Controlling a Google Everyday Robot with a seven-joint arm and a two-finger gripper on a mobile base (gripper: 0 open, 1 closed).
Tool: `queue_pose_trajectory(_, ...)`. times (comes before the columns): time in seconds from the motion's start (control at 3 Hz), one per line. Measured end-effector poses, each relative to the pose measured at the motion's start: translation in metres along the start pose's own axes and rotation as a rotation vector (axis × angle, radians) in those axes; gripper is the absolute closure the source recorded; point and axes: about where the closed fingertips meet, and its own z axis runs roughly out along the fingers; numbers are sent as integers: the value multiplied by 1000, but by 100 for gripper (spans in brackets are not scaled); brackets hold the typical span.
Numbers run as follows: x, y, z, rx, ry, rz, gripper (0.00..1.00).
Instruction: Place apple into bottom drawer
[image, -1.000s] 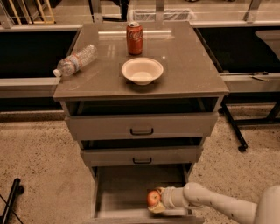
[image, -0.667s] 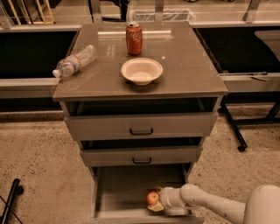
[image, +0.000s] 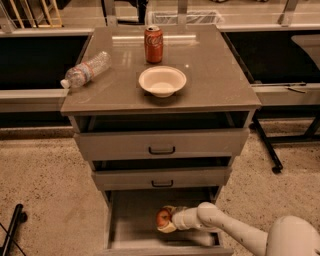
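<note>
The apple (image: 163, 218), small, round and red-orange, sits between the fingers of my gripper (image: 166, 219) inside the open bottom drawer (image: 131, 220). The gripper is opening around the apple, low over the drawer's pale grey floor, right of its middle. My white arm (image: 225, 230) reaches in from the lower right. I cannot tell whether the apple touches the floor.
The middle drawer (image: 162, 177) and top drawer (image: 161, 143), both with black handles, are slightly open above. On the cabinet top (image: 215, 75) stand a red soda can (image: 153, 44), a white bowl (image: 162, 81) and a lying water bottle (image: 86, 69). A black table leg (image: 265, 145) stands at the right.
The gripper with the apple has moved a little to the left and deeper into the bottom drawer. Nothing else has moved.
</note>
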Motion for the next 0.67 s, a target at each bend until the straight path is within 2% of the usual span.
queue_pose_trajectory(0.33, 17, 7, 31, -62, 10, 43, 17)
queue_pose_trajectory(0.67, 17, 5, 35, -63, 13, 40, 0)
